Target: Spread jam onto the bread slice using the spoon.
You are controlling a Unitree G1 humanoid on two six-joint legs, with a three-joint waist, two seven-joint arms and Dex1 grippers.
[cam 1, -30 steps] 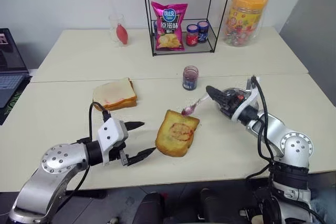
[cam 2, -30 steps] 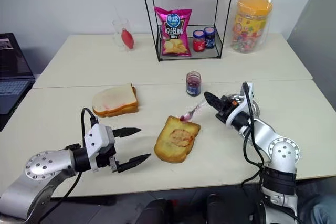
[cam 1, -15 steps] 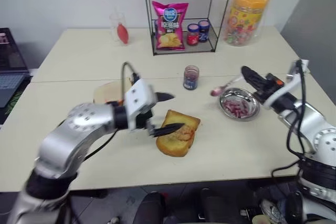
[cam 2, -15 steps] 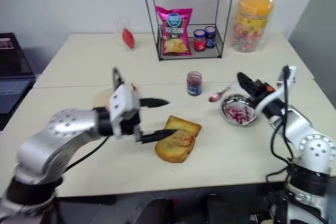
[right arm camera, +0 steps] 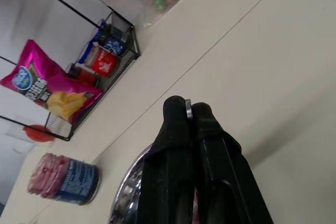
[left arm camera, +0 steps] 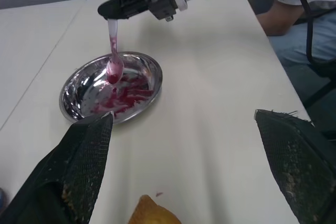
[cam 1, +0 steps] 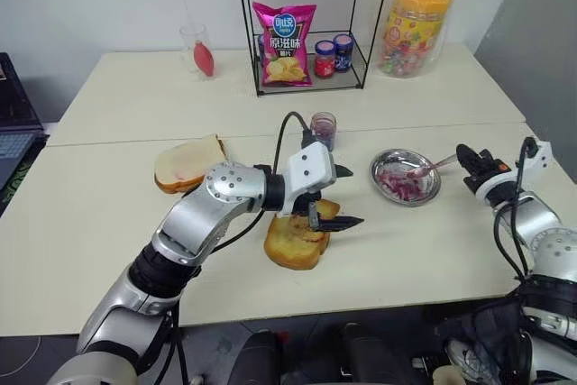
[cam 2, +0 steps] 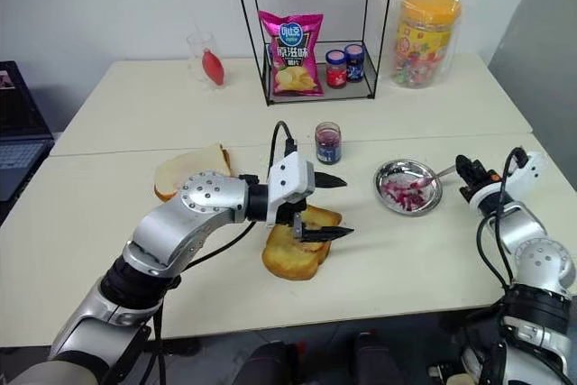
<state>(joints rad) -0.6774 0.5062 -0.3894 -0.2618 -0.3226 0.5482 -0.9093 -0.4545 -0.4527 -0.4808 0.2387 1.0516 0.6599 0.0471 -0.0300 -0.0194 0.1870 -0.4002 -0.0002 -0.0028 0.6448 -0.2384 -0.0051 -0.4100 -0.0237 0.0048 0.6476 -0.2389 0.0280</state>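
The toasted bread slice (cam 1: 290, 242) lies near the table's front. My left gripper (cam 1: 352, 196) hovers open over its right end and hides part of its top. The small glass jar of jam (cam 1: 323, 130) stands behind it. To the right sits a metal dish (cam 1: 389, 167) smeared with jam (left arm camera: 122, 95). My right gripper (cam 1: 464, 154) is shut on the handle of the spoon (cam 1: 427, 168), and the spoon's bowl (left arm camera: 114, 69) rests inside the dish. The handle's end (right arm camera: 188, 108) shows between the shut fingers (right arm camera: 176, 129).
A paler bread stack (cam 1: 187, 161) lies left of the slice. At the back stand a wire rack (cam 1: 302, 24) with a chips bag (cam 1: 284, 42) and two lidded jars (cam 1: 334, 54), a candy jar (cam 1: 413, 15) and a glass cup (cam 1: 199, 50).
My right gripper carried the spoon from the bread slice rightward to the dish. My left arm swung right and up, so its open gripper now hangs over the slice.
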